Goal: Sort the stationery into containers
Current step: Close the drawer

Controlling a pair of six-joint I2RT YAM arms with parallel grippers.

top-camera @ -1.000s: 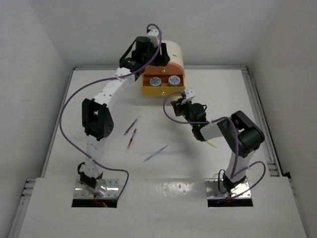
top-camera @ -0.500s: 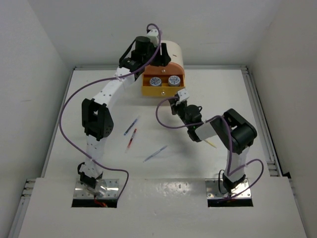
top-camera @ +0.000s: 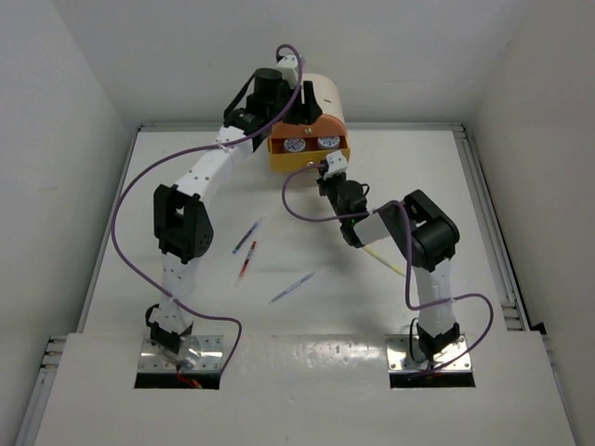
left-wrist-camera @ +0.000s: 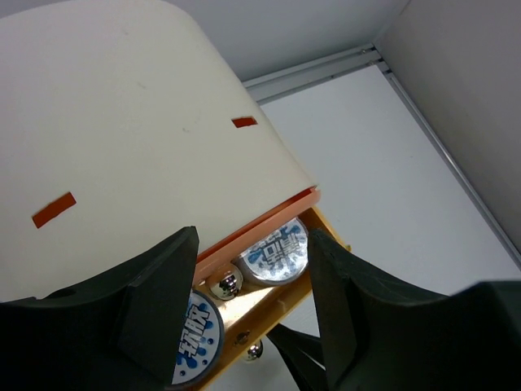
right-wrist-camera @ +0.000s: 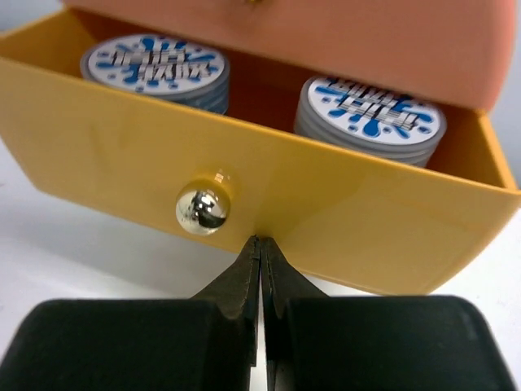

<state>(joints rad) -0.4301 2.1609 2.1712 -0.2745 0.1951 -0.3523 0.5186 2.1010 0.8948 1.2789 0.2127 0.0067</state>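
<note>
The cream arch-topped box (top-camera: 323, 96) stands at the back of the table. Its yellow drawer (top-camera: 310, 156) is partly out and holds two round blue-white pieces (top-camera: 295, 144) (top-camera: 327, 142). My right gripper (top-camera: 327, 173) is shut and empty, its tips (right-wrist-camera: 260, 244) touching the drawer front (right-wrist-camera: 366, 220) just right of the round knob (right-wrist-camera: 203, 208). The orange drawer (right-wrist-camera: 326, 32) sits above it. My left gripper (left-wrist-camera: 252, 309) is open and empty over the box's top front edge (left-wrist-camera: 122, 147). A blue-purple pen (top-camera: 246, 236), a red pen (top-camera: 246, 260), another blue pen (top-camera: 292, 287) and a yellow stick (top-camera: 383, 260) lie on the table.
White walls close in the table on the left, back and right. A raised rail (top-camera: 483, 204) runs along the right side. Purple cables (top-camera: 125, 200) loop off both arms.
My right gripper has moved up toward the box and met the yellow drawer front. The drawer now sticks out less than before. The left arm has stayed put.
</note>
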